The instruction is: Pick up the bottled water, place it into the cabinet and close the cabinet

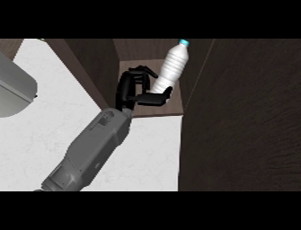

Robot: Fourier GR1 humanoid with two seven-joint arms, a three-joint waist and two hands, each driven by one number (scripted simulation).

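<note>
Nearest you, your grey forearm (90, 152) crosses the white marbled counter (40, 117). Beyond it, your black left hand (136, 87) curls around the ribbed clear plastic water bottle (171, 65), held inside the open dark wooden cabinet (152, 110).

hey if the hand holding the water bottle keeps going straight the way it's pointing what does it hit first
Probably the cabinet's back wall. The hand, curled round the bottled water, points up into the open compartment, with nothing else visible ahead. Depth is unclear.

White marbled counter (146, 148), dark wood cabinet (245, 126) rising from it, bottled water (171, 67) perhaps resting on the cabinet shelf (156, 113)
</note>
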